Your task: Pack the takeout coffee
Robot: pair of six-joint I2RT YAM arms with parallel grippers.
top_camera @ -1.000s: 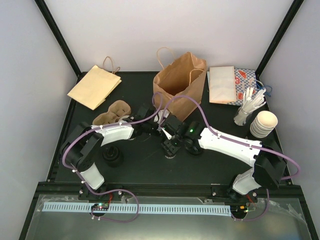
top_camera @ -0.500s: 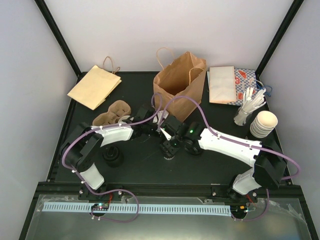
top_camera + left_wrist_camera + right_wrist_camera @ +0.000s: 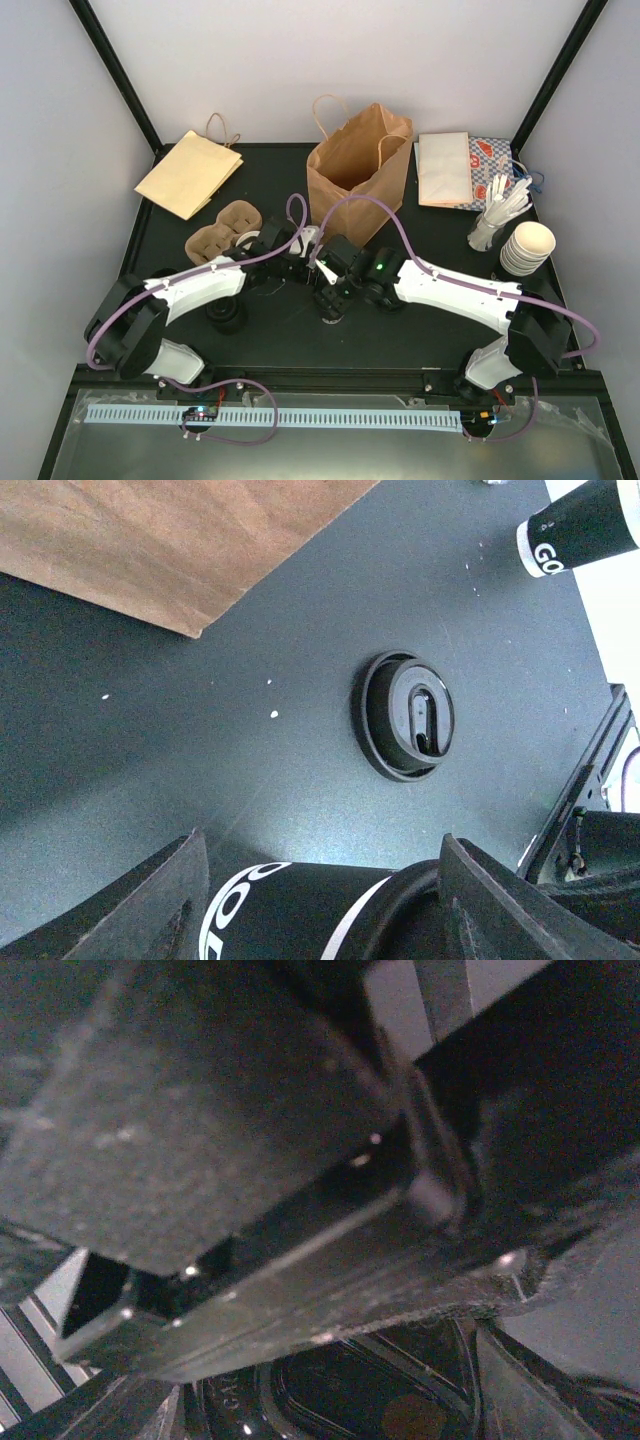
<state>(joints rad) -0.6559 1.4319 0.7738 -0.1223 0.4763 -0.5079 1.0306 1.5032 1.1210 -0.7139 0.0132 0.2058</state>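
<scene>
The takeout coffee cup (image 3: 300,910) lies between my left fingers; in the left wrist view it shows a black band with white lettering and a dark rim. In the top view a white part of it (image 3: 319,239) shows at my left gripper (image 3: 308,246), just in front of the open brown paper bag (image 3: 355,180). My left gripper (image 3: 322,880) is open around the cup. My right gripper (image 3: 334,304) is close beside it, tilted down toward the table. In the right wrist view a black lid (image 3: 370,1400) sits between the fingers of my right gripper (image 3: 330,1400).
A second black lid (image 3: 405,715) lies on the table. Another black-banded cup (image 3: 580,525) stands near the edge. A brown cup carrier (image 3: 225,228), a flat paper bag (image 3: 188,172), napkins (image 3: 445,168), a utensil cup (image 3: 490,228), stacked cream cups (image 3: 527,247) and a dark round object (image 3: 226,315) ring the middle.
My left arm has stretched out, its gripper shifting a little right with the cup. My right gripper has moved slightly left with the lid.
</scene>
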